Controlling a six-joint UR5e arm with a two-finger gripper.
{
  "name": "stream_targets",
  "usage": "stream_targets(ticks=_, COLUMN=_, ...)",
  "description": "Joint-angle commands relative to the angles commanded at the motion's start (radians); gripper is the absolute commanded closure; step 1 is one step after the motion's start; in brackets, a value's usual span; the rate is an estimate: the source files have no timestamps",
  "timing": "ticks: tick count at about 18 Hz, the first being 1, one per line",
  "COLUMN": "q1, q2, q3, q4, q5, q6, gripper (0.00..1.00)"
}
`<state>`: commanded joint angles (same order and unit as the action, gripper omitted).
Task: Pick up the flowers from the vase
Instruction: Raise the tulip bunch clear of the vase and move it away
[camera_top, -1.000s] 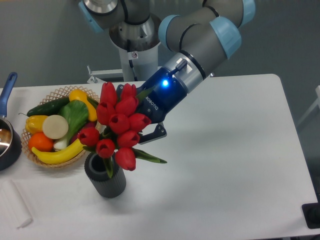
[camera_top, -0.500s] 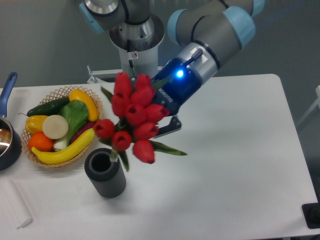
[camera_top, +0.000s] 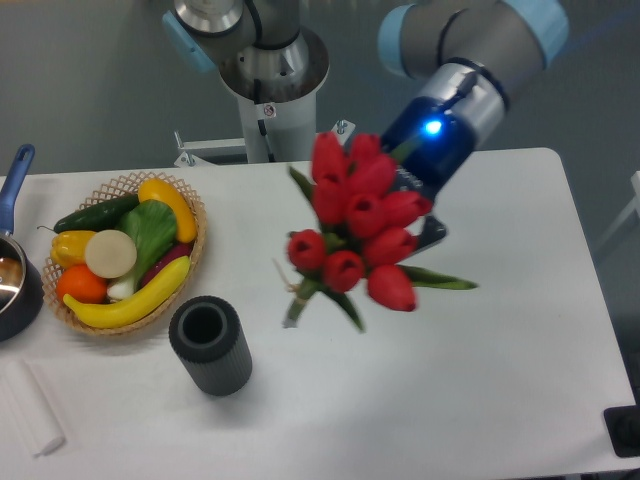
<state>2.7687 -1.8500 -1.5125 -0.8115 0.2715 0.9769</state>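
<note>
At the centre of the frame, the flowers (camera_top: 362, 225) now hang in the air over the bare white surface (camera_top: 500, 350), well apart from the vase (camera_top: 210, 346), which stands at the lower left with its round mouth open and hollow. A second ago the stems were still down in that mouth; half a second ago they had just cleared the rim; now the whole bunch has travelled up and to the right, with its stem ends showing free below the buds. The end effector (camera_top: 425, 215), mostly hidden behind the tulips at the upper right, must be clamped on the bunch, since nothing else carries it, though the fingers themselves are barely visible. The vase has not shifted or tipped during the lift, and the basket (camera_top: 195, 215) of fruit and vegetables and the pot (camera_top: 15, 270) at the left edge sit as before. I judge the pick essentially done: the flowers are out and held.
</note>
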Motion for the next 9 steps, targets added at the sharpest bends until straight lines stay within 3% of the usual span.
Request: stream_targets(ticks=9, q1=0.094, q2=-0.026, q3=-0.006, q4=0.006, q5=-0.006, q6=0.068, gripper=0.64)
